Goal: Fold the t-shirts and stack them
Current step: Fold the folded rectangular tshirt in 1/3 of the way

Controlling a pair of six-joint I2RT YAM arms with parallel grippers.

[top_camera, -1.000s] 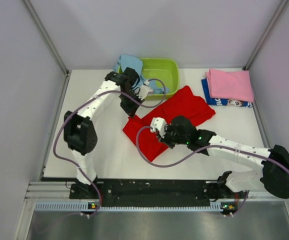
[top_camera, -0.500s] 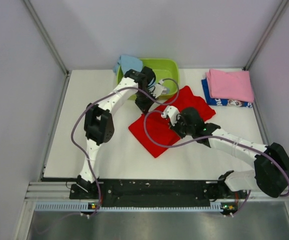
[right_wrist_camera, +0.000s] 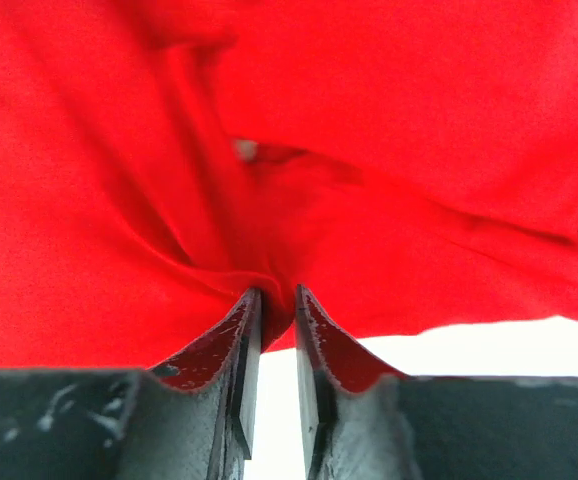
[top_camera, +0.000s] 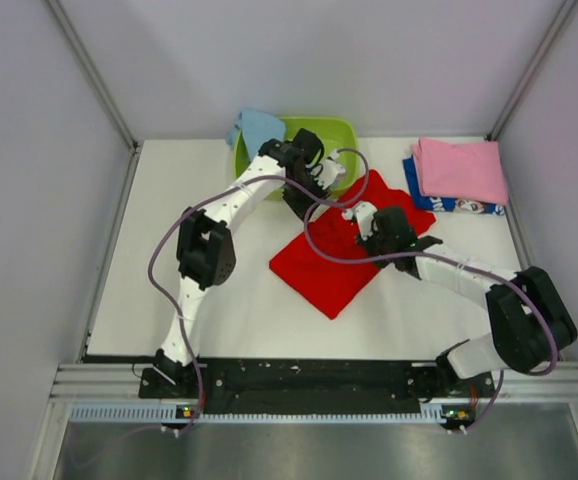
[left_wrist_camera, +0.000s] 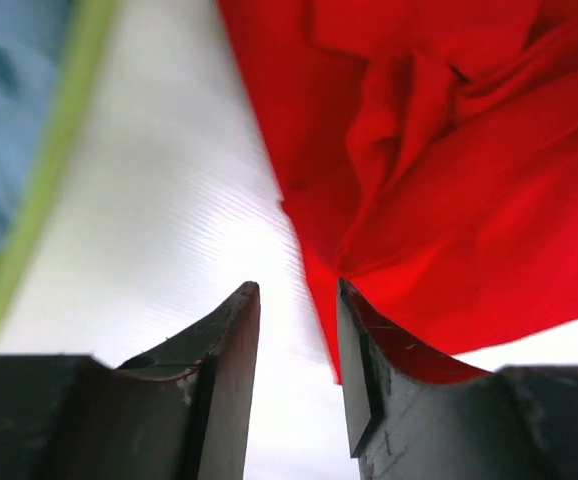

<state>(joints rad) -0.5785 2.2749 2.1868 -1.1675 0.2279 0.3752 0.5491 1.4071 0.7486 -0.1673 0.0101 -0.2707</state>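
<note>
Top view: red t-shirt [top_camera: 329,275] rumpled mid-bench [top_camera: 169,290]; pink t-shirt [top_camera: 461,168] on dark blue t-shirt [top_camera: 431,202], far right.
Left wrist: left end effector [left_wrist_camera: 297,330] narrow gap, empty, beside the red edge.
Right wrist: right end effector [right_wrist_camera: 274,330] narrow, red fold between tips; I can't tell if gripped.

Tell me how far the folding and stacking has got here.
Done: the pink t-shirt lies folded on the dark blue t-shirt at the far right. In hand: the red t-shirt, part-folded mid-table, with the left gripper jaws open beside its edge and the right gripper jaws nearly closed at a bunched fold; grip unclear. Left: finish and stack the red one, then the light blue t-shirt draped over the green basin.
</note>
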